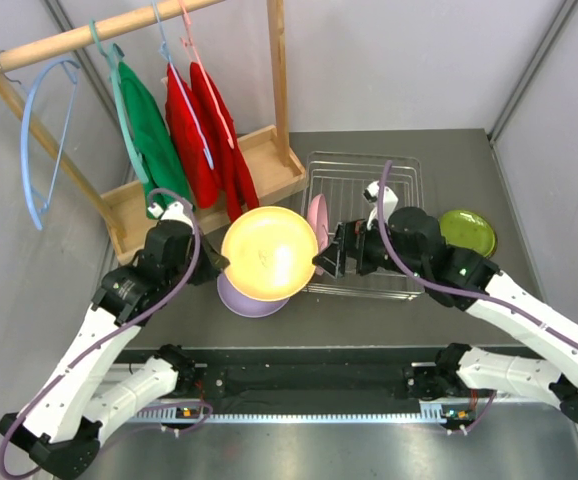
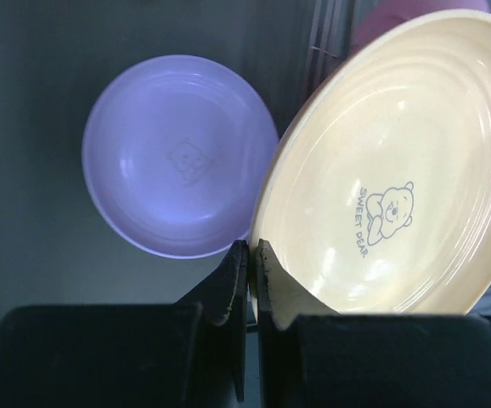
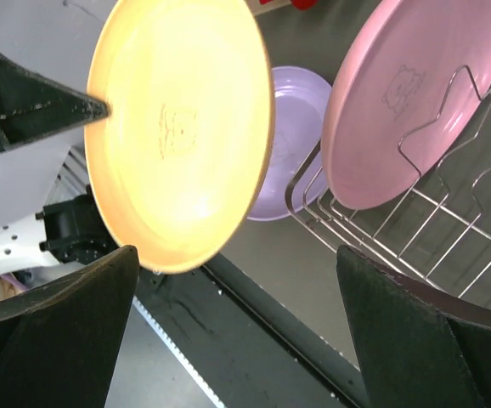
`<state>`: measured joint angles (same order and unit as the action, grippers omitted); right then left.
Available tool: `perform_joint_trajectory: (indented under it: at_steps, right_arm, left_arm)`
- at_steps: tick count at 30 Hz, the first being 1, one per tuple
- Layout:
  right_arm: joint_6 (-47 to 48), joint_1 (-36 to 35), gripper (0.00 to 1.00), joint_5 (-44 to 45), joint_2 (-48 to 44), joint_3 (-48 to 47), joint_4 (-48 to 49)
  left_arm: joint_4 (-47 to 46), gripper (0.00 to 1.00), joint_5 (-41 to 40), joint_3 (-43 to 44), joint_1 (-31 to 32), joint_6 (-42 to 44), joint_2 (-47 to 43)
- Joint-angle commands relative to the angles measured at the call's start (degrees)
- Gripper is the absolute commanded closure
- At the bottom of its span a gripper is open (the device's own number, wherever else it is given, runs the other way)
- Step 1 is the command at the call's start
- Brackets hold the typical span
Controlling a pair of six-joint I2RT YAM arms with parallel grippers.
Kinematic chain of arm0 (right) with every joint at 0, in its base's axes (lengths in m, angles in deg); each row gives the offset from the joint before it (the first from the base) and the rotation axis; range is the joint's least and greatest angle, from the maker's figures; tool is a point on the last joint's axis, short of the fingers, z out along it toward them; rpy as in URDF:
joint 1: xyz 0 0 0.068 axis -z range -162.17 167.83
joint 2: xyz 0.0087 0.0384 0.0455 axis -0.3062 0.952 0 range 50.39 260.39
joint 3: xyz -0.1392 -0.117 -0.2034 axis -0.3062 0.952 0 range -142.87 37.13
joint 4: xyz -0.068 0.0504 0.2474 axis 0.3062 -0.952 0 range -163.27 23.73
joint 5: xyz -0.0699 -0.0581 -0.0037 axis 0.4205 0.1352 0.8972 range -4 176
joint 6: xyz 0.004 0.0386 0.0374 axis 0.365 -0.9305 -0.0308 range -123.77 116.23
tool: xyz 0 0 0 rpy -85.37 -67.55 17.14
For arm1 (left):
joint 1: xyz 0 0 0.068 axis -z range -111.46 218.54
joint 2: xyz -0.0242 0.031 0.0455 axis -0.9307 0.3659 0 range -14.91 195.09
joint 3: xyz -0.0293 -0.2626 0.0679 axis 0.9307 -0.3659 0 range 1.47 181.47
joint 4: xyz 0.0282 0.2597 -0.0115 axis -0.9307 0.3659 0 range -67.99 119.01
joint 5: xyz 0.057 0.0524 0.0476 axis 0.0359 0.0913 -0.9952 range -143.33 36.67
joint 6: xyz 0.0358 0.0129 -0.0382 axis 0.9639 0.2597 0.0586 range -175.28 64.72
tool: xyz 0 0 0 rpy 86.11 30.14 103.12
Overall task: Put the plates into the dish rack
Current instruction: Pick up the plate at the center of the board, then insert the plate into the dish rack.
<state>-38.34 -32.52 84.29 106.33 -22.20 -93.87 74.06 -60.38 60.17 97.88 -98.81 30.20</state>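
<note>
One pincer tight on orange-tan plate

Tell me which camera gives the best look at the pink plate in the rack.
The right wrist view: the pink plate stands on edge in the dish rack, face showing. The top view shows only a narrow sliver; the left wrist view only a blurred corner behind the orange-tan plate.

A green garment and two red garments hang from a wooden clothes stand, an empty blue hanger at its left end.
</note>
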Motion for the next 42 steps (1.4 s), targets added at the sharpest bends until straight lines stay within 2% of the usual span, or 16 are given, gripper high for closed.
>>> perform_joint_trajectory:
  at_steps: [1, 5, 8, 9, 10, 11, 13, 14, 17, 19, 20, 29, 42]
  right_arm:
    - [-2.2, 2.3, 0.03, -1.7, 1.4, -1.9, 4.8]
    - [-3.6, 2.7, 0.09, -3.7, 2.8, -0.9, 6.5]
    - [-4.4, 2.8, 0.20, -4.6, 2.9, 0.3, 7.8]
    - [-4.5, 2.8, 0.30, -4.7, 2.9, 0.7, 8.5]
    - [-4.6, 2.8, 0.36, -5.0, 2.4, 1.0, 8.9]
    - [-4.8, 2.9, 0.48, -5.1, 2.2, 1.1, 9.5]
    - [-4.9, 3.0, 0.60, -5.5, 1.6, 1.9, 9.8]
    - [-5.2, 3.1, 0.72, -5.4, 0.8, 2.4, 9.9]
    - [-5.8, 3.6, 0.86, -5.4, -0.4, 3.7, 9.7]
    - [-6.3, 3.8, 0.90, -5.1, -1.1, 4.7, 9.6]
    - [-7.1, 3.9, 0.97, -5.1, -1.5, 5.8, 9.8]
    - [-12.4, 4.7, 1.00, -6.6, -5.9, 11.4, 16.9]
    - [-14.7, 4.8, 1.00, -6.6, -10.5, 14.1, 23.7]
  left_arm:
    - [-10.8, 1.00, 10.5, -0.3, -0.1, 1.6, -1.2]
    - [-14.3, 1.00, 15.7, -1.5, 0.0, 2.5, -1.2]
    - [-16.1, 1.00, 19.8, -2.3, 0.1, 3.1, -0.7]
    - [-16.5, 1.00, 21.3, -2.8, 0.0, 3.2, -0.5]
    - [-17.7, 1.00, 21.7, -3.1, 0.1, 3.3, -0.4]
    - [-18.4, 1.00, 22.2, -3.4, 0.1, 3.2, -0.5]
    - [-20.1, 1.00, 23.7, -4.5, 0.1, 2.5, -0.7]
    - [-22.4, 1.00, 24.2, -4.9, 0.1, 2.2, -1.1]
    - [-27.5, 0.99, 25.3, -6.5, 0.0, 0.6, -2.1]
    - [-30.1, 0.89, 25.4, -7.6, 0.0, -0.8, -2.6]
    - [-31.0, 0.77, 25.5, -8.0, 0.1, -1.1, -3.1]
    - [-41.8, 0.37, 26.7, -13.3, 0.0, -5.6, -4.6]
    - [-48.2, 0.32, 28.1, -19.0, 0.1, -9.1, -3.4]
